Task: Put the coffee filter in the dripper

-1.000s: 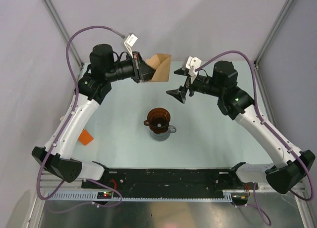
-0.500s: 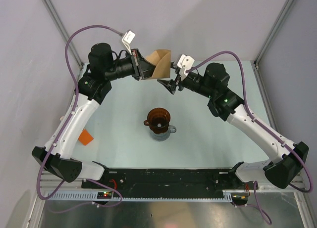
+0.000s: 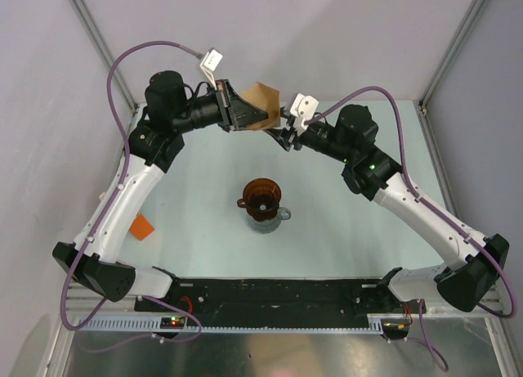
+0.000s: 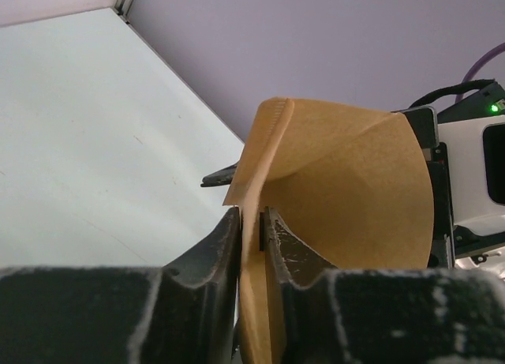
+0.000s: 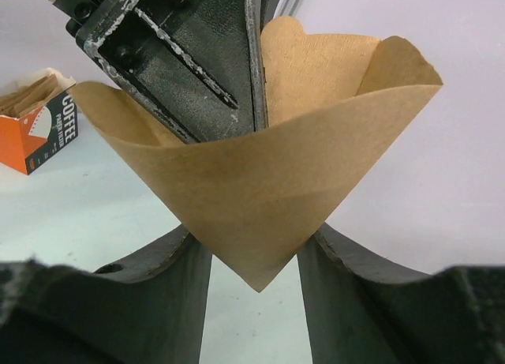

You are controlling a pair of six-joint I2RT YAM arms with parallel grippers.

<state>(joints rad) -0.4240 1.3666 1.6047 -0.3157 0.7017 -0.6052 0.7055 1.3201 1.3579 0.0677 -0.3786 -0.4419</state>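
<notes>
Tan coffee filter (image 3: 263, 100) aloft at the far end

An orange box (image 3: 142, 227) lay near-left on the tabletop (image 3: 204, 172). The dripper (image 3: 261, 195) stood at its middle. Farther back, in the air, the coffee filter formed an open cone: left fingers (image 4: 217, 245) pinched its wall; right fingers (image 5: 170, 269), half spread, flanked its tip, grip impossible to tell.

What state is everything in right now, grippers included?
coffee filter: opened into a cone, held in the air.
left gripper: shut on the coffee filter's edge.
right gripper: jaws flank the cone's tip; grip unclear.
dripper: upright, empty.
coffee filter box: open, filters inside.
</notes>
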